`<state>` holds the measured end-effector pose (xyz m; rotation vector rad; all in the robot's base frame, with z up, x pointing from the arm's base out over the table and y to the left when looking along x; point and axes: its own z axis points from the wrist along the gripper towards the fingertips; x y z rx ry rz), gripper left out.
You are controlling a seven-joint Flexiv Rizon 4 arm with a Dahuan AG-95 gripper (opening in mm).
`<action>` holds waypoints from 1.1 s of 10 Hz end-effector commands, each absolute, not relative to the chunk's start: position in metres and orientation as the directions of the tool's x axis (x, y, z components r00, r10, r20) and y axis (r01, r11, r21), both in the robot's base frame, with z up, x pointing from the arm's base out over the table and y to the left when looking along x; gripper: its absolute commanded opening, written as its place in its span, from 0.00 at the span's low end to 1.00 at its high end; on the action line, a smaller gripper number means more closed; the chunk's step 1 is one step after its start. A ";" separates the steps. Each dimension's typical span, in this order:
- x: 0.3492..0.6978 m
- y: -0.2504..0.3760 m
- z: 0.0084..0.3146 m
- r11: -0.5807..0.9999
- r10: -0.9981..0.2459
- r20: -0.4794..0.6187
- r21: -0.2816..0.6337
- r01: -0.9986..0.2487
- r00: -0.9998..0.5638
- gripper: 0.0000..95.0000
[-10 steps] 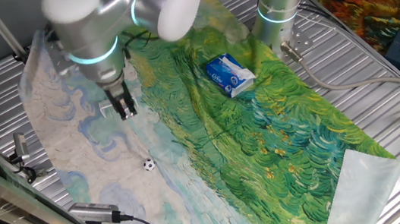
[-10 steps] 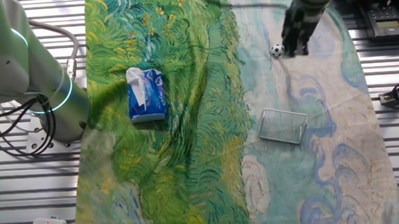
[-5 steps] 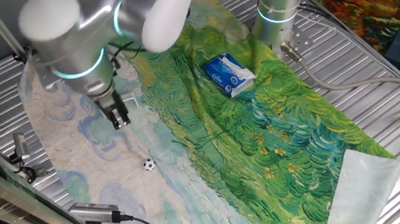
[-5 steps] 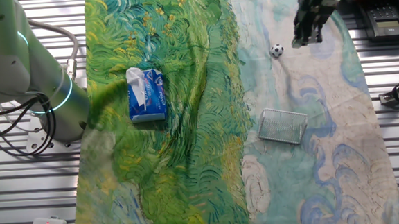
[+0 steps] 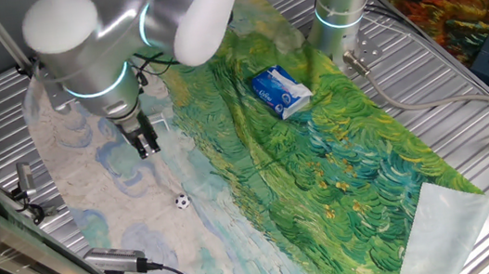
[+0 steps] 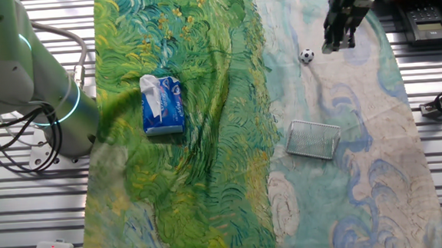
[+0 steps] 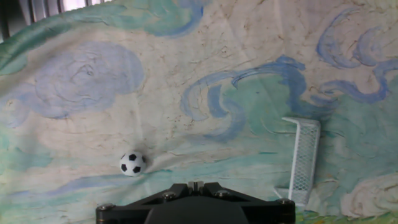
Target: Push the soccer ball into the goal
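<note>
The gripper (image 6: pixel 337 41) hangs over the painted cloth (image 6: pixel 232 177) with its fingers close together, gripping nothing. The ball (image 6: pixel 307 56) lies just beside it – apart, not touching (on the pale part of the cloth). The goal (image 6: pixel 313 139) lies well apart from the ball – the blue packet (image 6: pixel 162 104) farther off

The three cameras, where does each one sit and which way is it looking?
One fixed view: high at one end of the cloth, looking down its length; arm and gripper above the soccer ball.
The other fixed view: overhead from the opposite side; ball, goal, arm base.
Hand view: on the hand, facing down; cloth, ball, goal and the hand's dark housing show.
All three share the ball.
</note>
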<state>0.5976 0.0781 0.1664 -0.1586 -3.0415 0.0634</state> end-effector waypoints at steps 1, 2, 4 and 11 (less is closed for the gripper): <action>0.600 0.078 0.166 0.999 -0.005 0.133 -0.040 -0.011 -0.991 0.00; 0.600 0.078 0.166 0.997 -0.071 0.132 -0.023 -0.075 -0.989 0.00; 0.600 0.078 0.166 0.986 -0.163 0.137 -0.012 -0.167 -0.977 0.00; 0.600 0.078 0.166 0.972 -0.234 0.071 0.033 -0.232 -0.970 0.00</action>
